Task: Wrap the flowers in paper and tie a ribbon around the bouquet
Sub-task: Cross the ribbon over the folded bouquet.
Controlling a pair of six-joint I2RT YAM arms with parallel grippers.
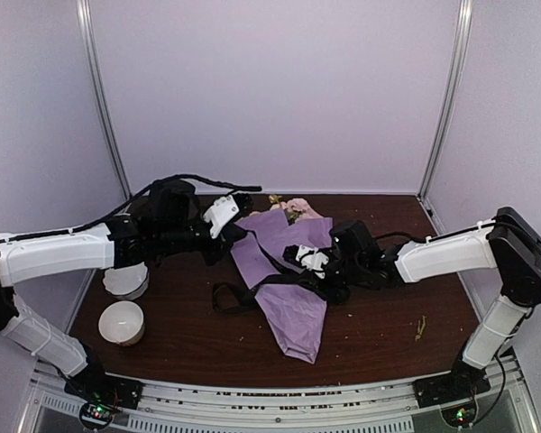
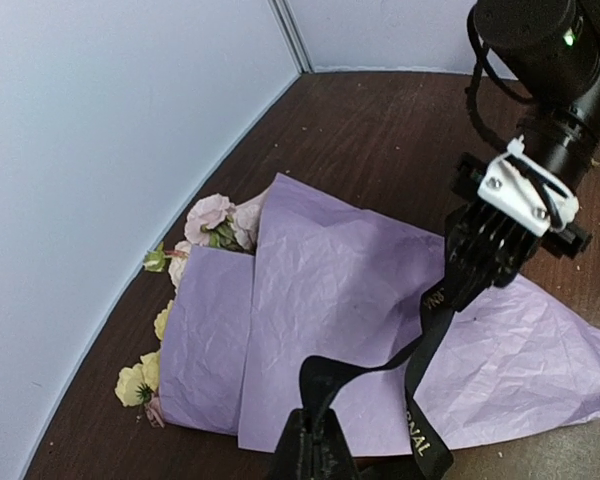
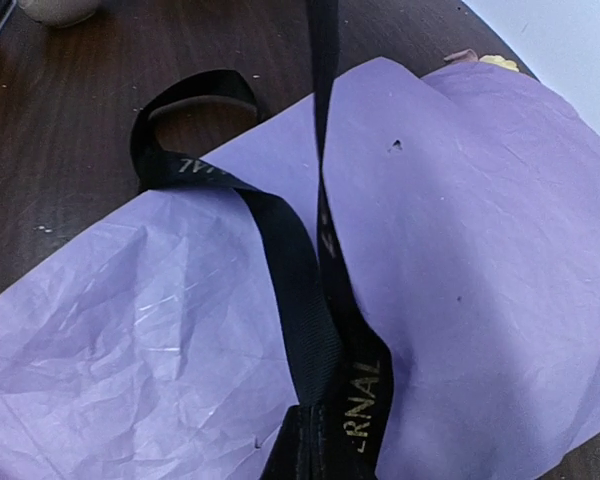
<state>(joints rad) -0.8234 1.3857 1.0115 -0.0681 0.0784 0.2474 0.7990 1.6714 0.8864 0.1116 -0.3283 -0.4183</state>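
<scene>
The bouquet lies across the middle of the table, its lilac paper [image 1: 293, 298] [image 2: 320, 300] [image 3: 480, 250] folded into a cone whose point faces the near edge. The flowers [image 1: 293, 209] [image 2: 215, 220] poke out of the far end. A black lettered ribbon [image 1: 266, 251] [image 2: 420, 345] [image 3: 290, 260] crosses the paper, and its slack loops onto the wood to the left. My left gripper [image 1: 242, 216] [image 2: 315, 440] is shut on one strand at the bouquet's left side. My right gripper [image 1: 295, 256] [image 2: 468, 280] [image 3: 320, 455] is shut on the ribbon over the paper's middle.
Two white cups [image 1: 126, 281] [image 1: 122, 323] stand at the table's left side near the left arm. A small green scrap [image 1: 421, 327] lies at the right. A black cable [image 1: 198, 179] arcs above the left arm. Pale walls close in the back and both sides.
</scene>
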